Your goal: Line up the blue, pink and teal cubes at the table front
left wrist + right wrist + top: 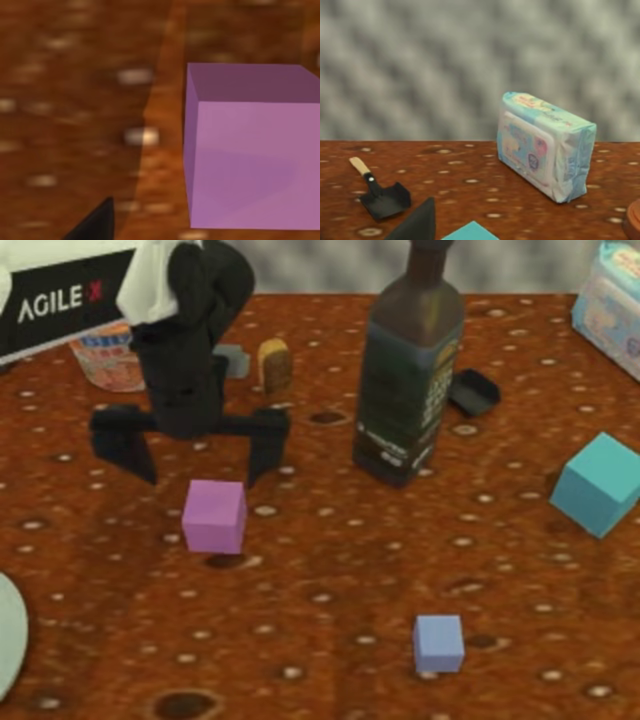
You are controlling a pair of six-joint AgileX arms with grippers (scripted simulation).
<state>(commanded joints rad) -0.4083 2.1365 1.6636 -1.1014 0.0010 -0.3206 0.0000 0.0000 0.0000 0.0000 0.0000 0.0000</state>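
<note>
Readable: "AGILE X" in white letters with a red X, on the black part of the left arm. Printing on the dark bottle's label (400,405), the cup (108,355) beside the arm and the pale blue pack (545,145) too small to read.

The right hand is nowhere in the top view; its wrist view catches a dark fingertip (417,222) and a corner of the teal cube (470,232). The pink cube (250,150) runs off the left wrist view's edge. The printed pack (612,302) is cropped at the top view's right.
</note>
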